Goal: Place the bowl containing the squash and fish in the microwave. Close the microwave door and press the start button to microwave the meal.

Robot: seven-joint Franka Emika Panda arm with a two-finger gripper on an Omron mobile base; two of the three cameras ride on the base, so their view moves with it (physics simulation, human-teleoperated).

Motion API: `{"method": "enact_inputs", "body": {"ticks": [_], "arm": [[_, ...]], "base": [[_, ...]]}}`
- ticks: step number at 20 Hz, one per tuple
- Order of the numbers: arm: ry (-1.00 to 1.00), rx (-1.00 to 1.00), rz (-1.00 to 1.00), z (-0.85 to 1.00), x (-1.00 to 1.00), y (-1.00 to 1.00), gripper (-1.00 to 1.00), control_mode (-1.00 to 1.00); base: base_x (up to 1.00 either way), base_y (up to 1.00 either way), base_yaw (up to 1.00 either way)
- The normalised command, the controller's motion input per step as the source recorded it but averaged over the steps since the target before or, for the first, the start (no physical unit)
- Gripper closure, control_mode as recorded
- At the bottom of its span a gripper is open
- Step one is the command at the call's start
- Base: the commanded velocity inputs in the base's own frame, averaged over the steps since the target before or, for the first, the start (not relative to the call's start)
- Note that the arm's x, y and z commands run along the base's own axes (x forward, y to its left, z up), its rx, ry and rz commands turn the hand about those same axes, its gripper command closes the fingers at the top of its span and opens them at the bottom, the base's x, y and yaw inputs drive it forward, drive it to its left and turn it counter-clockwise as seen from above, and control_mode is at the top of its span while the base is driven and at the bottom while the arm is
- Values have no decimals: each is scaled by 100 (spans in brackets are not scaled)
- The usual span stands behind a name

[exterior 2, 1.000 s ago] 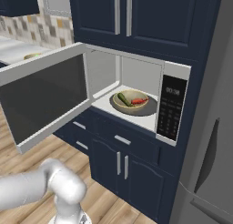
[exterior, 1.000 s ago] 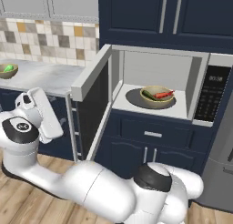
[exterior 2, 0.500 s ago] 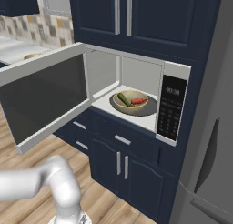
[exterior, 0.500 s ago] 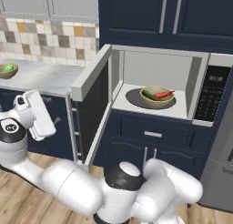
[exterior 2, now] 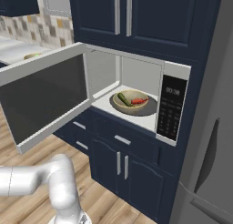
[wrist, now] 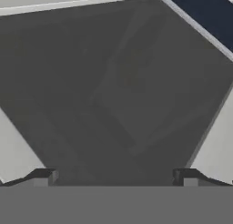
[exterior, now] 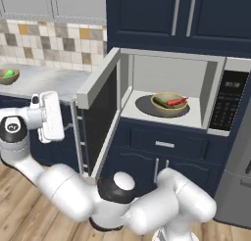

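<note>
The tan bowl (exterior: pixel 169 105) (exterior 2: pixel 129 102) sits on the turntable inside the microwave (exterior: pixel 227 108) (exterior 2: pixel 172 110). In it lie the dark green squash (exterior: pixel 160 102) (exterior 2: pixel 123 99) and the red fish (exterior: pixel 177 102) (exterior 2: pixel 139 101). The microwave door (exterior: pixel 100 112) (exterior 2: pixel 45 98) stands swung wide open to the left. My gripper (exterior: pixel 62 118) hovers left of the door, facing its outer side. In the hand view the door's dark glass (wrist: pixel 118 91) is close ahead, and the gripper (wrist: pixel 116 177) is open and holds nothing.
A second bowl (exterior: pixel 8 76) with a bright green item rests on the grey counter (exterior: pixel 46 81) at the left. Dark blue drawers and cabinets (exterior: pixel 164 147) (exterior 2: pixel 120 159) run under the microwave. A grey fridge (exterior: pixel 240 176) (exterior 2: pixel 209 150) stands to the right.
The arm has swung round, and the hand has turned upright and shifted a little toward the door's outer face. Bowl and door have not moved.
</note>
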Motion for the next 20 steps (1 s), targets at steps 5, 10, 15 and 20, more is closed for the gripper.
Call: {"method": "enact_inputs", "body": {"ticks": [5, 10, 15, 20], "arm": [[-14, 1, -15, -7, -84, -100, -100, -100], [-13, 1, -13, -10, -86, -100, -100, -100], [-4, 2, -4, -16, 3, -100, -100, -100], [0, 6, 0, -13, 47, -100, -100, -100]], "base": [[0, 0, 0], [0, 0, 0], [0, 0, 0], [0, 0, 0]]}}
